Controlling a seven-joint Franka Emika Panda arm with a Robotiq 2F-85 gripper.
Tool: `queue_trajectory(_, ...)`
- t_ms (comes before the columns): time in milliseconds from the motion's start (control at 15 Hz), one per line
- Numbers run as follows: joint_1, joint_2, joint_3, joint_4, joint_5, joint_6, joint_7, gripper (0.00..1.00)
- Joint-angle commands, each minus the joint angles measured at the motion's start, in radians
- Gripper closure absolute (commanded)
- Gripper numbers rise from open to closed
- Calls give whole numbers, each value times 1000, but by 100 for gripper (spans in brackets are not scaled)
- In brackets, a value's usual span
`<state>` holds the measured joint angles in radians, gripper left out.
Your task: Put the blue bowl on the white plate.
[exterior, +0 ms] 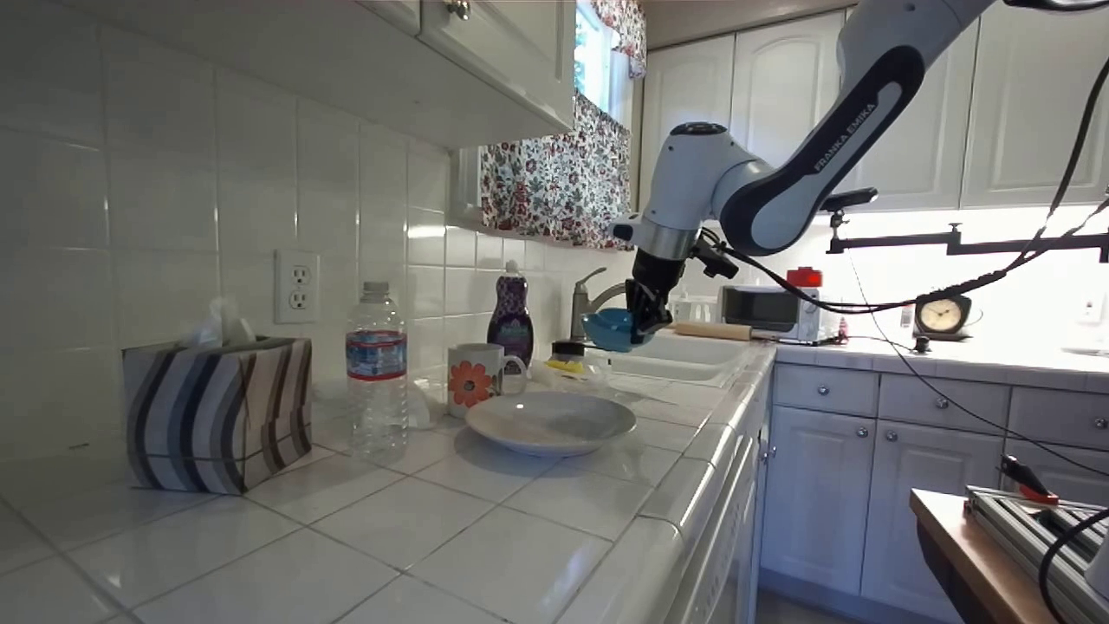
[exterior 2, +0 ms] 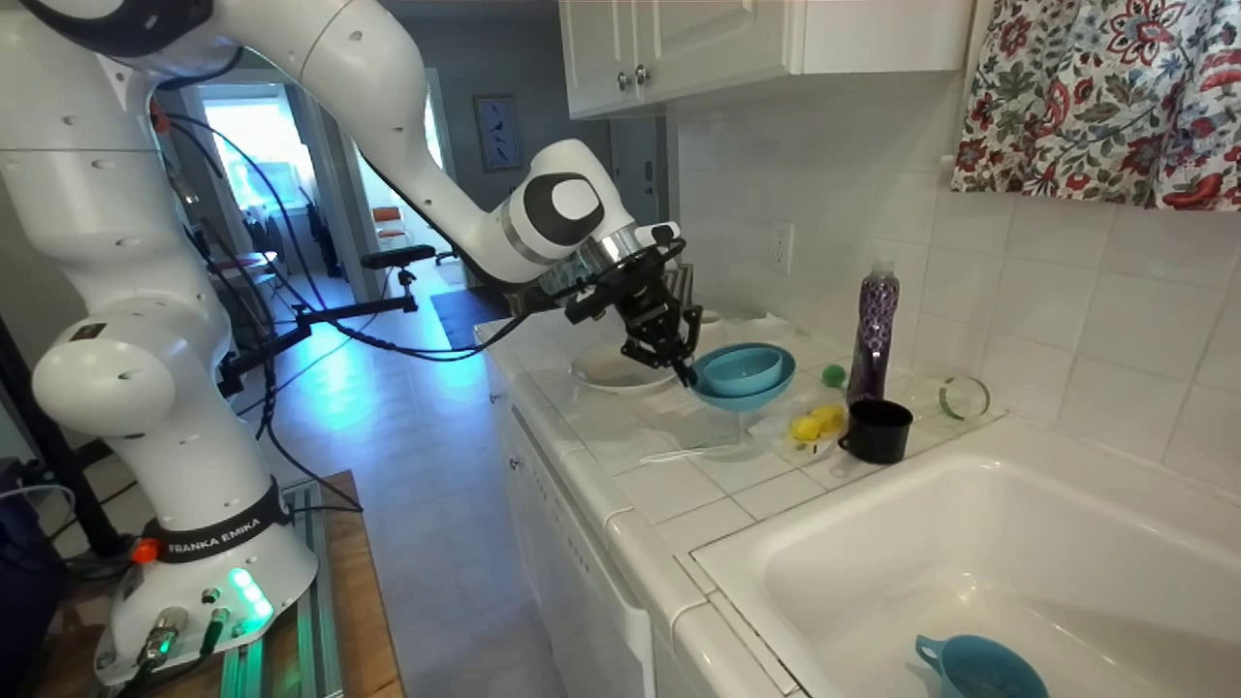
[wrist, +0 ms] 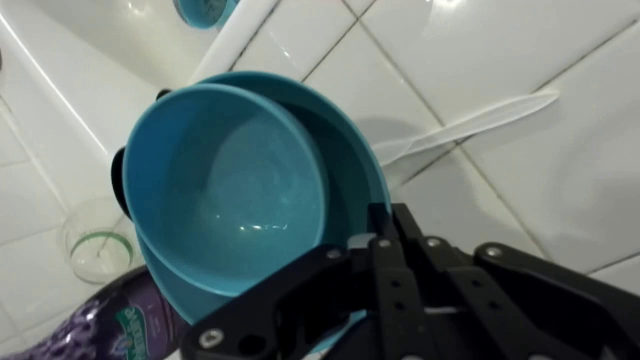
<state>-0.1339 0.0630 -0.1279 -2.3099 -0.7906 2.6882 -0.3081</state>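
Note:
Two blue bowls are nested, a smaller bowl inside a larger blue bowl. My gripper is shut on the rim of the larger bowl, one finger inside and one outside; the smaller bowl sits loose inside it. In an exterior view the gripper holds the blue bowl in the air above the counter, slightly tilted. The white plate lies on the counter, apart from the bowls; it also shows in an exterior view, partly behind the gripper. It is out of the wrist view.
A mug, a water bottle and a tissue box stand by the plate. A purple soap bottle, a black cup and yellow items are near the sink. A white plastic utensil lies below.

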Motion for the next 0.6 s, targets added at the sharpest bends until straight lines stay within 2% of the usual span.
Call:
queue_trajectory(0,39,20,41,52,7,-20,-84,99)
queue_trajectory(533,131,28,146,45,8,-1,-255,99)
